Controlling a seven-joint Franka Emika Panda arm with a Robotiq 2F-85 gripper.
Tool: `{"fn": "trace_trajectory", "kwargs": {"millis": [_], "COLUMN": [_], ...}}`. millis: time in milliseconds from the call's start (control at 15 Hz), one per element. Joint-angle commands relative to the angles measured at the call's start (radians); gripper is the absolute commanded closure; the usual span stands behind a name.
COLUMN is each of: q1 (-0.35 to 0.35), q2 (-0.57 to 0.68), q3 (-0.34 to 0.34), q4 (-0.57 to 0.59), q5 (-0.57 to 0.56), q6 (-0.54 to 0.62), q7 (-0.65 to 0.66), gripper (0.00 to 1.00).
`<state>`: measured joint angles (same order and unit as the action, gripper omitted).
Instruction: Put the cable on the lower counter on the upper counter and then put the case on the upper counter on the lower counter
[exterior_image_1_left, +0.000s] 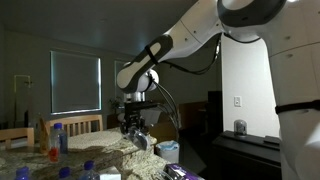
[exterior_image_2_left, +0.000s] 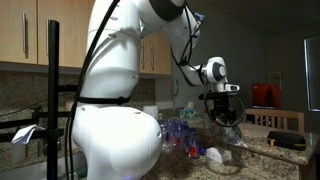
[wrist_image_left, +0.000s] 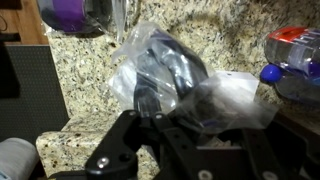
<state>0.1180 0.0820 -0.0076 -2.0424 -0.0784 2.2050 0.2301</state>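
Note:
The cable is a black coil inside a clear plastic bag (wrist_image_left: 172, 72). My gripper (wrist_image_left: 165, 128) is shut on the bag's near edge and holds it above the speckled granite counter (wrist_image_left: 88, 70). In both exterior views the bag (exterior_image_1_left: 141, 139) (exterior_image_2_left: 229, 129) hangs just under the gripper (exterior_image_1_left: 134, 124) (exterior_image_2_left: 222, 112), over the counter. A dark flat object (exterior_image_2_left: 286, 141) lies on the counter at the right edge of an exterior view; I cannot tell whether it is the case.
Bottles with blue caps (exterior_image_1_left: 61, 138) stand on the counter, and one blue-capped bottle is beside the bag. A purple object (wrist_image_left: 64, 12) is at the near edge. A white cylinder (wrist_image_left: 14, 158) is near the left of the gripper. Clutter (exterior_image_2_left: 185, 133) sits by the robot's base.

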Motion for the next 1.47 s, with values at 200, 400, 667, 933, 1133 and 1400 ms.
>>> {"fn": "trace_trajectory", "kwargs": {"millis": [200, 400, 667, 933, 1133, 1400], "q1": [-0.010, 0.001, 0.026, 0.084, 0.132, 0.149], "q2": [0.009, 0.051, 0.178, 0.315, 0.387, 0.415], "q3": [0.020, 0.029, 0.024, -0.036, -0.103, -0.124], "q4": [-0.001, 0.062, 0.259, 0.493, 0.600, 0.653], "q5": [-0.055, -0.122, -0.243, -0.319, -0.400, -0.391], "q6": [0.068, 0.217, 0.364, 0.474, 0.588, 0.593], "q7": [0.032, 0.058, 0.065, 0.193, 0.287, 0.294], "gripper": [0.93, 0.94, 0.94, 0.93, 0.94, 0.94]}}
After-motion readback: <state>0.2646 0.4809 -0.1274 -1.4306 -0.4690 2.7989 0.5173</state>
